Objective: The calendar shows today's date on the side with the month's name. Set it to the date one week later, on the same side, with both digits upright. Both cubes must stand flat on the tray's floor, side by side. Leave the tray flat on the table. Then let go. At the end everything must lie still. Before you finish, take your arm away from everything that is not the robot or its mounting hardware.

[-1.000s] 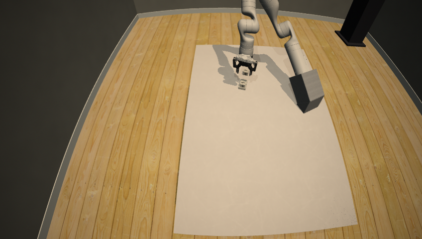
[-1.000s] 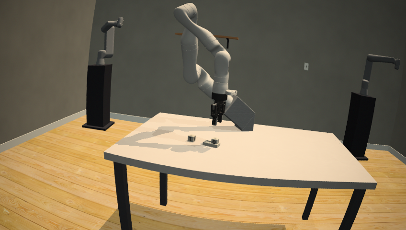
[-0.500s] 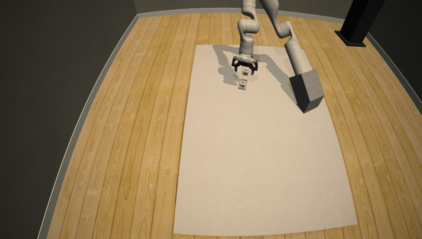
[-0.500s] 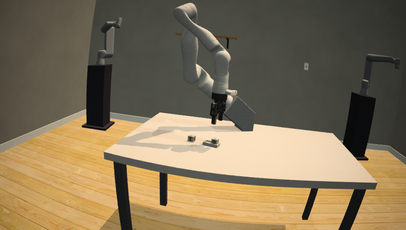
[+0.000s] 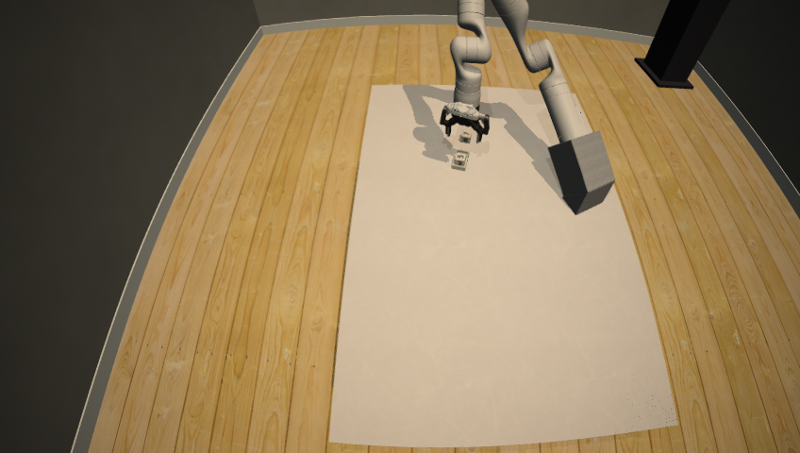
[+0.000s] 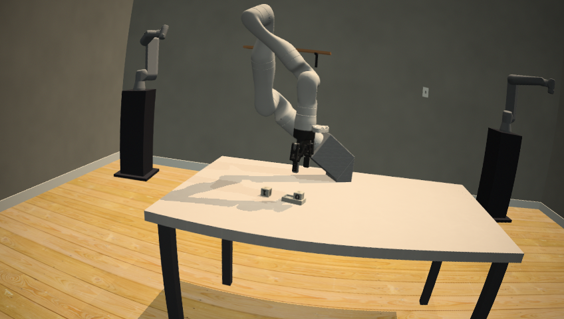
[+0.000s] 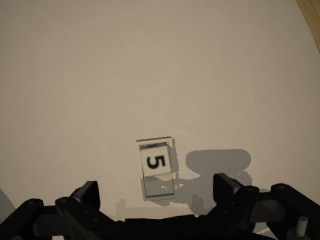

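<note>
The claw point(image 6: 300, 167) hangs in the air over the table point(image 6: 396, 221), pointing down. Its two black fingers are spread wide apart, and nothing is between them.

The little tray point(image 6: 290, 199) lies flat on the table, lower than the claw and a bit toward the front edge. One cube point(image 6: 298, 195) stands in the tray, at one end. The other half of the tray has no cube in it. The second cube point(image 6: 266, 192) sits on the bare table, near the tray but not touching it. Seen from above, this loose cube point(image 5: 464, 137) is right under the spread fingers, and the tray point(image 5: 459, 159) with its cube lies just past them. The claw touches neither cube.

From the claw's own camera, the cube in the tray point(image 7: 156, 160) shows a black 5 on its top face. From the side of the room, that same cube shows a round digit that looks like a 0, and the loose cube shows a mark that may be a 1, but it is too small to be sure. I cannot read any month name on the tray from here. The loose cube does not show in the claw's camera. The top of the arm point(image 5: 468, 56) is cut off at the edge of the view from above.

A gray block point(image 6: 334, 159) holds the arm at the back of the table.
</note>
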Controlling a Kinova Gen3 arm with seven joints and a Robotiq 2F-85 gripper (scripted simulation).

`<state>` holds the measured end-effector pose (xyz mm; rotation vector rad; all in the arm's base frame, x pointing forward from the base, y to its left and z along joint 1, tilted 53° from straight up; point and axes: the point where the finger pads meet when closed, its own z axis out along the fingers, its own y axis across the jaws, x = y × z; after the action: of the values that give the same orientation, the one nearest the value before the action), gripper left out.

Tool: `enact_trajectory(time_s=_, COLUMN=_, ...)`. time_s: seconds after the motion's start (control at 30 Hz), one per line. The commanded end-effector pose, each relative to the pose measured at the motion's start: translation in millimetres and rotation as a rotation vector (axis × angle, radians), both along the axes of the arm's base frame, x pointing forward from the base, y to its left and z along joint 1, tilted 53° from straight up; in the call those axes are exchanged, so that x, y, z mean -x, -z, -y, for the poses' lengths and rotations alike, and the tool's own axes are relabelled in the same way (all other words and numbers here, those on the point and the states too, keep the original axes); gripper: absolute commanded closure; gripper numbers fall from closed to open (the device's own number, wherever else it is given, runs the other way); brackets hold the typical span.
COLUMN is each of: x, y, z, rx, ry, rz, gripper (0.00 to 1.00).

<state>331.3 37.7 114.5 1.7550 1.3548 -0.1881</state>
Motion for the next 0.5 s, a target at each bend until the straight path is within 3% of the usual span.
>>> enact_trajectory(time_s=0.0, x=1.4, y=-0.4, z=2, rx=-0.008, ry=0.020, rz=0.018, gripper=0.00)
enact_trajectory(time_s=0.47, x=14.7, y=-2.8, z=23, rx=-0.111, ry=0.258, rz=0.223, gripper=0.00)
